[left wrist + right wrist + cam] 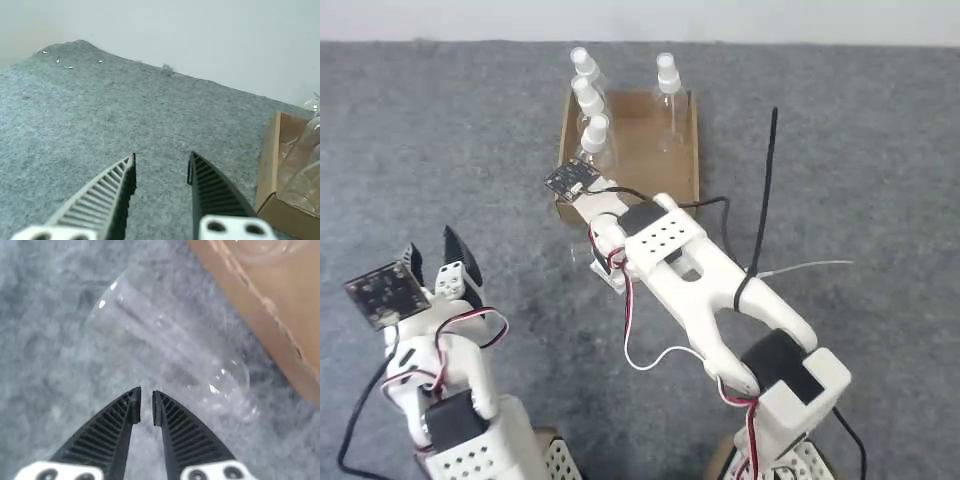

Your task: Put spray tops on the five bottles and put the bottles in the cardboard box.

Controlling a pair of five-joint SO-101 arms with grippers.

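Observation:
The cardboard box (pixel 638 168) stands at the back of the grey carpet. Three clear bottles with white spray tops (pixel 588 95) line its left side, and one more (pixel 667 75) stands at its back right. A further clear bottle (pixel 170 345) lies on its side on the carpet beside the box wall (pixel 265 290); I see no spray top on it. My right gripper (pixel 146 395) sits just short of this bottle, shut to a narrow slit with nothing held. My left gripper (pixel 161 170) hovers open and empty over bare carpet, well left of the box (pixel 267 160).
The right arm's body (pixel 700 280) stretches from the front right to the box's front-left corner and covers the carpet there. A black cable (pixel 765 190) rises beside it. Bare carpet lies left of the box and ahead of the left arm (pixel 430 290).

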